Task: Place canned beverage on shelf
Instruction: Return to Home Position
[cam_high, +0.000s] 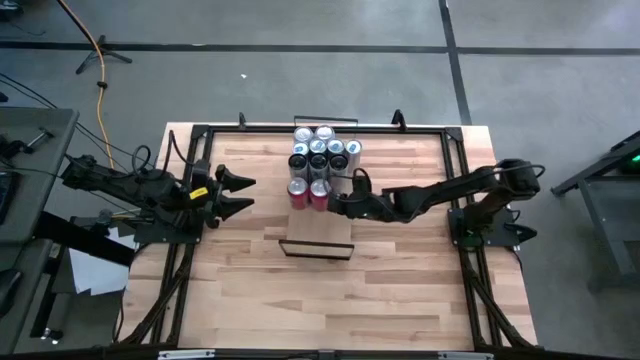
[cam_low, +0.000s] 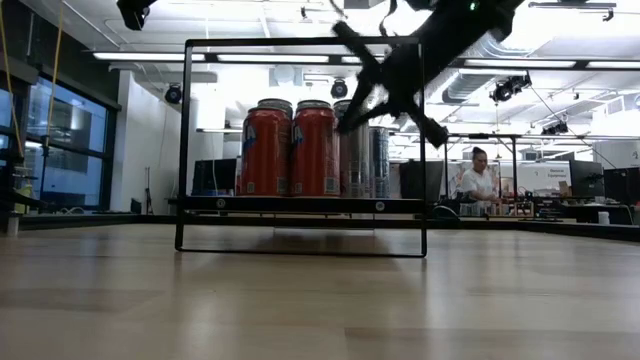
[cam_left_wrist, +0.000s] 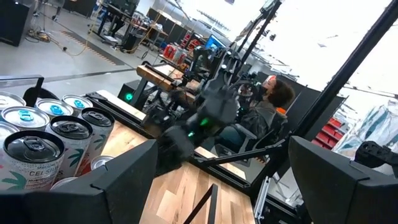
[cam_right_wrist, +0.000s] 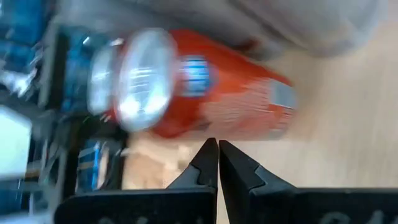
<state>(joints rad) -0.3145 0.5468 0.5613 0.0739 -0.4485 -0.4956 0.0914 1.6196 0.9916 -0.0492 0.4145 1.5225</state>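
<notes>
Two red soda cans (cam_high: 297, 192) upright, near front of can cluster (cam_high: 320, 150) on shelf (cam_high: 316, 230); bare plank nearer. Right tool (cam_right_wrist: 217, 144) pressed together, just right of them. Left tool (cam_high: 243, 193) spread, table (cam_high: 400, 290) left.

On my right gripper (cam_right_wrist: 218, 144) the fingers are matt black plastic. Just ahead of the tips, a red can (cam_right_wrist: 217, 106): glossy painted metal, with a lid (cam_right_wrist: 140, 78) of bare bright metal, very shiny. The shelf (cam_high: 312, 228) under it is pale wood, smooth, low sheen; its frame (cam_low: 182, 140) is thin black metal, matt. The tabletop (cam_low: 320, 300) is butcher-block wood with a smooth satin finish. Off to the side of my left gripper (cam_high: 247, 193), cans (cam_left_wrist: 31, 158) with glossy printed sides and metal tops.
</notes>
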